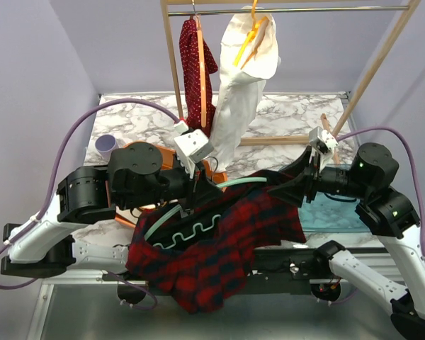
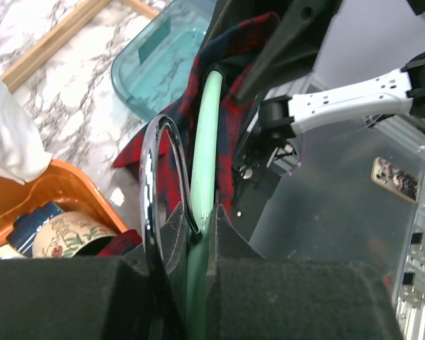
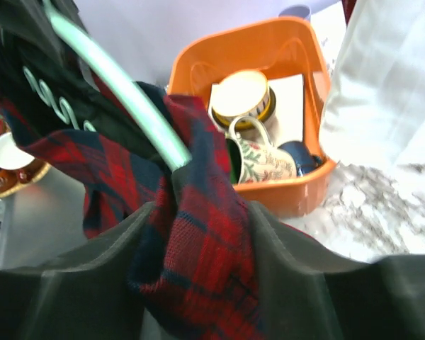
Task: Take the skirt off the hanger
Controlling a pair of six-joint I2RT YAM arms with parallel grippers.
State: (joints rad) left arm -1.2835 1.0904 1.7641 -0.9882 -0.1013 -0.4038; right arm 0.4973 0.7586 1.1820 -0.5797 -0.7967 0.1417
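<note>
Skirt (image 1: 219, 244) (plaid) btwn R fingers (image 3: 312, 283); hanger (image 2: 204, 163) btwn L fingers (image 2: 71, 297)

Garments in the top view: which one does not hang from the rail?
The red plaid skirt, draped low in front on the green hanger. The spotted red garment and the white garment hang from the rail.

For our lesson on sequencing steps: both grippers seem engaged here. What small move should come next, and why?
Probably the right gripper closes on the skirt near the hanger's end, since it is open around the fabric there while the left gripper clamps the hanger.
</note>
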